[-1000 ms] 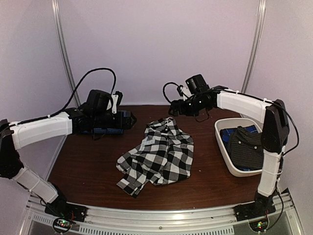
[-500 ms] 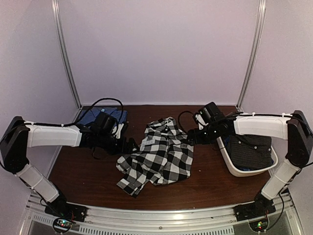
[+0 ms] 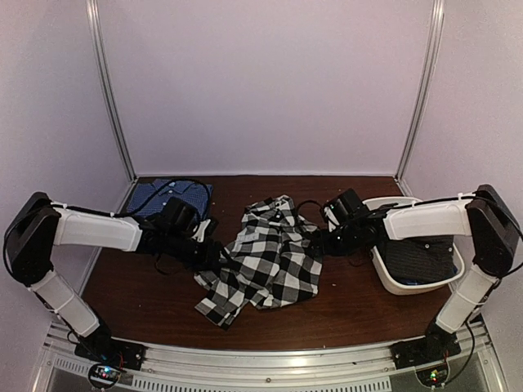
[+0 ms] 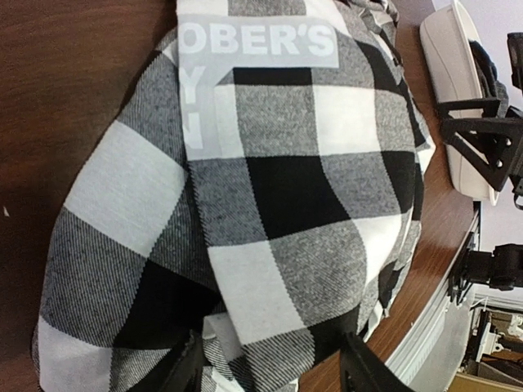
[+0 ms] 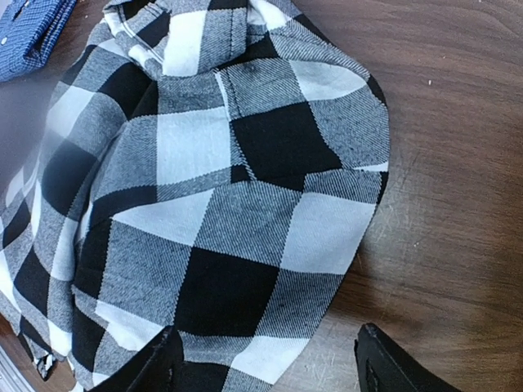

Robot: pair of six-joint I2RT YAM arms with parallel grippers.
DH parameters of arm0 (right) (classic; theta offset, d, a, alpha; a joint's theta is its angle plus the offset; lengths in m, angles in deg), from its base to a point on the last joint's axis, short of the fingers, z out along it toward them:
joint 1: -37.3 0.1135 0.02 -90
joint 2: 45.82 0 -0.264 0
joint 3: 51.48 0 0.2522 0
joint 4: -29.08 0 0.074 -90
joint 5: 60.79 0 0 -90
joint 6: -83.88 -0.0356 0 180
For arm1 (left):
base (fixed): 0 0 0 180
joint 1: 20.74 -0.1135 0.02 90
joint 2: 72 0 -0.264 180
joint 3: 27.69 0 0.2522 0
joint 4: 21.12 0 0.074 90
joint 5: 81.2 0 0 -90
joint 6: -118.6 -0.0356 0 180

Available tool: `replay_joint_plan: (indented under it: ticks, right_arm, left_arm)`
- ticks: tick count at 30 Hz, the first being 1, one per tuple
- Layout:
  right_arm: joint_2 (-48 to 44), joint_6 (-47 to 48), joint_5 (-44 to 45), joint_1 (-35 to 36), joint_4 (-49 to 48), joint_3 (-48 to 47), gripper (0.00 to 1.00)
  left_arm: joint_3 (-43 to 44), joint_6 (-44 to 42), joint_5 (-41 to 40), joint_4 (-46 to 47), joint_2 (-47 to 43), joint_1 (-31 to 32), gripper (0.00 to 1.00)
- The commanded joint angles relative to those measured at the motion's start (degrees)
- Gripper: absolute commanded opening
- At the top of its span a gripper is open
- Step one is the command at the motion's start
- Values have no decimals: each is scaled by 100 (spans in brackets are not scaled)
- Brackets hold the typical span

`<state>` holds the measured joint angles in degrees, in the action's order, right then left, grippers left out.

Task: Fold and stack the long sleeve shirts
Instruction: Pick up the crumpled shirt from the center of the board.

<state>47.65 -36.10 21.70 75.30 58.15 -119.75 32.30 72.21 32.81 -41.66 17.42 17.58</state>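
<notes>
Table (image 3: 343, 314): dark brown wood; it carries all three shirts and the basket.
Checked shirt (image 3: 265, 261): black-and-white, large checks, lying crumpled and unfolded near the middle of the table. The collar end points to the far side and a loose corner trails toward the near-left.
Label (image 4: 253, 49): grey patch with white letters on the checked shirt, seen in the left wrist view and only partly readable.
Blue shirt (image 3: 167, 194): lies in the far-left corner of the table, partly hidden behind the left arm and apart from the checked shirt.
Charcoal shirt (image 3: 417, 260): bunched inside the basket, its upper part hidden by the right arm.
Basket (image 3: 386, 283): white oval plastic, at the right side of the table, just beside the right arm's wrist.
Left end effector (image 4: 274, 371): low at the left edge of the checked shirt. The fingers are spread, with a hump of checked cloth bulging between the tips. Cannot tell whether the pads touch the cloth.
Right end effector (image 5: 270, 367): low at the right edge of the checked shirt. The fingers are spread wide, one tip over the shirt's hem and the other over bare table. Nothing is pinched.
Arms: both reach inward from opposite sides, with the checked shirt between them.
Fold status: checked shirt not yet folded; no stack on the table.
</notes>
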Motion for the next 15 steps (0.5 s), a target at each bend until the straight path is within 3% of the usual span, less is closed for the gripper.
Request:
replay_joint_plan:
  ticks: [1,5,7,10,12,15]
  right_arm:
    - [353,-172,-27,52,-465,-2,72]
    - [617,-170,250,136,-351,-140,71]
    - [762,-157,386,168,-283,-203,69]
    - [975,-140,658,277,-97,-351,66]
    - [1084,-146,790,327,-25,-430,59]
    - [1190,-157,1028,357,104,-522,41]
  left_arm:
    - [107,88,231,316,151,60,52]
    - [163,99,216,299,131,78,33]
    - [209,79,48,196,102,79,19]
    - [307,50,-237,10,34,79,7]
    - [422,51,-621,-255,-55,79,0]
    - [595,28,-1228,-596,-225,70,0]
